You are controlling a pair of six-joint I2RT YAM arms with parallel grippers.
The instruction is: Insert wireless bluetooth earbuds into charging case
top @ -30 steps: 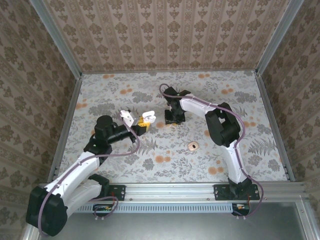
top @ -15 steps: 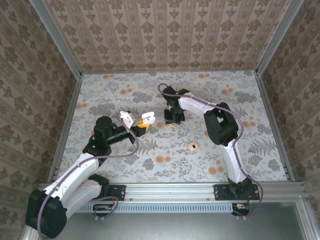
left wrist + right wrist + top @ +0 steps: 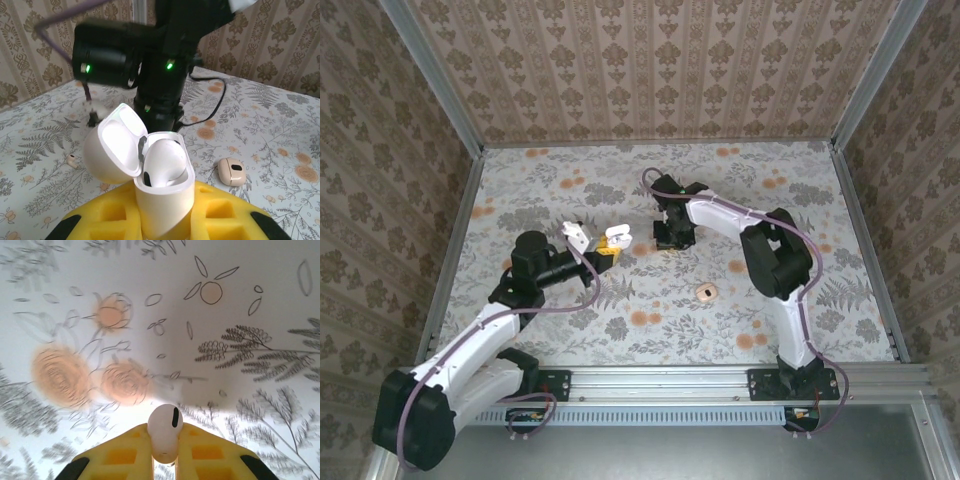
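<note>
Floral table (image 3: 800,200) with tan disc (image 3: 706,292)

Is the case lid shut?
No, the lid of the case stands open, an earbud seated inside.

I worked inside a lab test booth: damask-papered panels (image 3: 670,70) stood at nine, twelve and three o'clock, and aluminium framing (image 3: 670,378) edged the floral-covered table (image 3: 570,330).
</note>
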